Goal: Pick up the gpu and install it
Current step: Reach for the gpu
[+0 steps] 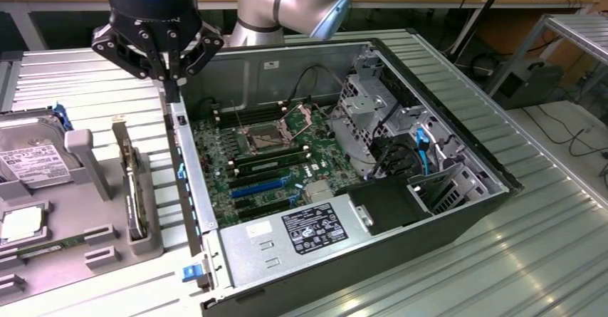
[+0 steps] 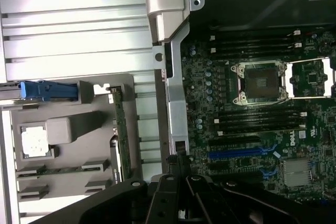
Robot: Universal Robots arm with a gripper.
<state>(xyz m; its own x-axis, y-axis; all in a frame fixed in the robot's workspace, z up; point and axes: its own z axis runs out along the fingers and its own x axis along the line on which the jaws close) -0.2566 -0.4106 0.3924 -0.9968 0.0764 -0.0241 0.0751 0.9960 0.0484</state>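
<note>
**Parts Counted on the Table**

One ribbed metal table (image 1: pixel 532 246) is counted. One open computer case (image 1: pixel 285 64) is carried on it, and one motherboard (image 1: pixel 218 146) and one power supply (image 1: pixel 314 231) are counted inside. One grey holder (image 2: pixel 89 129) is counted beside the case, and in it are held one graphics card (image 1: pixel 133 182), one hard drive (image 1: pixel 28 157), one memory stick (image 1: pixel 48 248) and one processor chip (image 2: pixel 34 142). One robot arm (image 1: pixel 295 3) and one gripper (image 1: pixel 171 76) are counted.
</note>
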